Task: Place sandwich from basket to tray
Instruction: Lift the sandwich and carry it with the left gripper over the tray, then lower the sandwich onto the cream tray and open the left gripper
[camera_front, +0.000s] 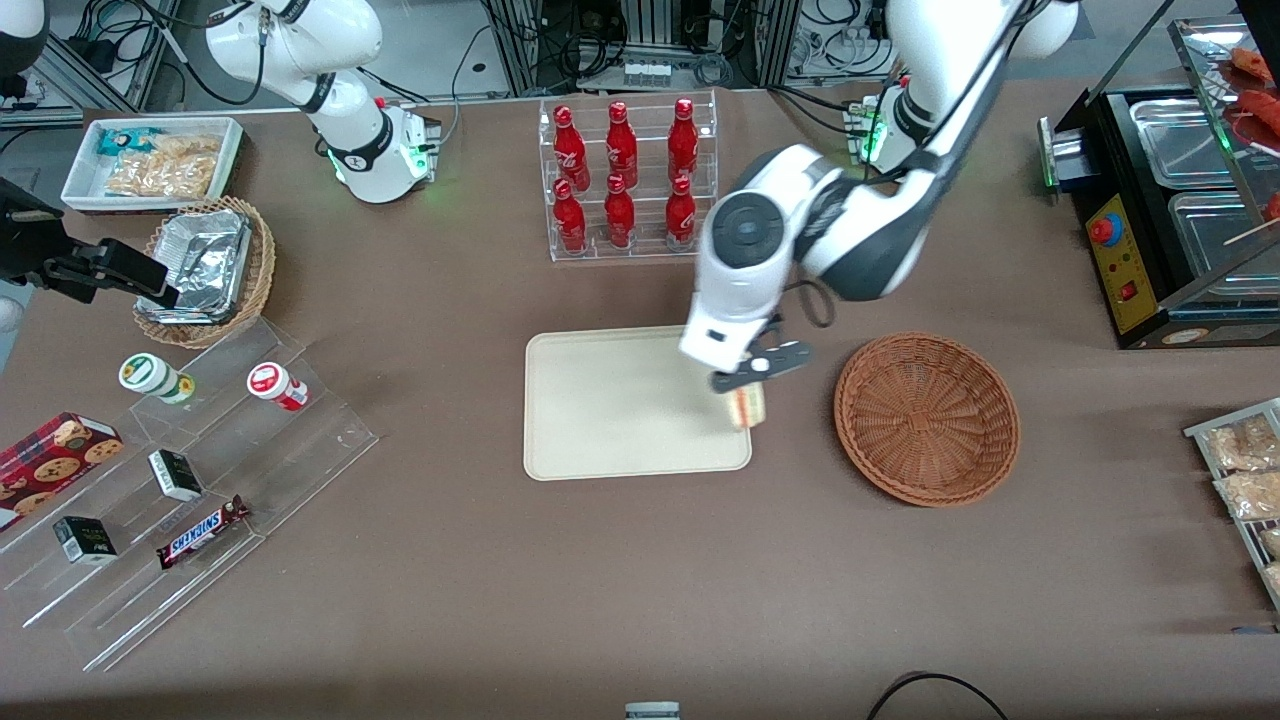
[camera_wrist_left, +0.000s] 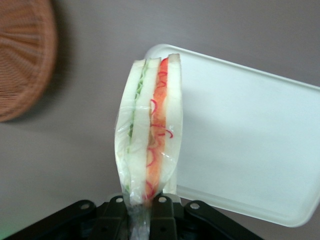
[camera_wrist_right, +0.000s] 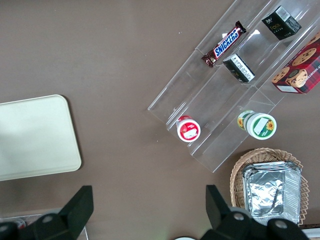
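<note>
My left gripper (camera_front: 752, 385) is shut on the sandwich (camera_front: 747, 406), a clear-wrapped wedge of white bread with red-orange filling, and holds it above the tray's (camera_front: 620, 405) edge nearest the basket. In the left wrist view the sandwich (camera_wrist_left: 150, 130) hangs from the black fingers (camera_wrist_left: 165, 215), over the tray's corner (camera_wrist_left: 240, 135). The reddish-brown wicker basket (camera_front: 927, 417) is empty, beside the tray toward the working arm's end; its rim shows in the wrist view (camera_wrist_left: 22, 55).
A clear rack of red bottles (camera_front: 625, 180) stands farther from the front camera than the tray. Clear stepped shelves with snacks (camera_front: 180, 480), a foil-lined tan basket (camera_front: 205, 270) and a white bin of packets (camera_front: 150, 160) lie toward the parked arm's end.
</note>
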